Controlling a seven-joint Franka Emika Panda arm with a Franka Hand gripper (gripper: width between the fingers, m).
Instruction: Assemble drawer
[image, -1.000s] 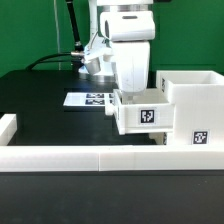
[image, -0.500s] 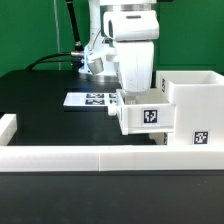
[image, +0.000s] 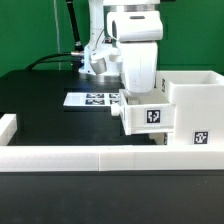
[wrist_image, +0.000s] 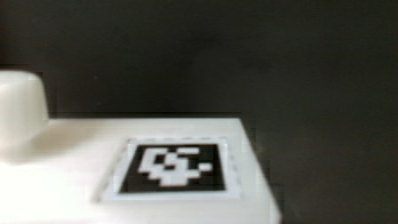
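1. Where the exterior view's left edge begins, a short low white wall segment sits on the black table, and a longer low white wall runs along the near edge toward the exterior view's right.
2. Farther back, left of centre, the marker board lies flat on the table, its right end hidden behind the drawer tray.
3. At centre, the white robot arm hangs straight down, and its gripper reaches down into a small open-top tray of the drawer.
4. I cannot tell how the jaws stand, because the arm's body and the tray's wall hide the fingertips.
5. That tray shows a black-and-white tag on its near face and sits against the left side of the tall housing, apparently partway inside it.
6. On the exterior view's right, the housing stands on the table just behind the long wall, with its own tag low on the front.
7. Seen from the wrist view, a white surface of the tray bears a blurred tag, with a rounded white part beside it; what that part is cannot be told.
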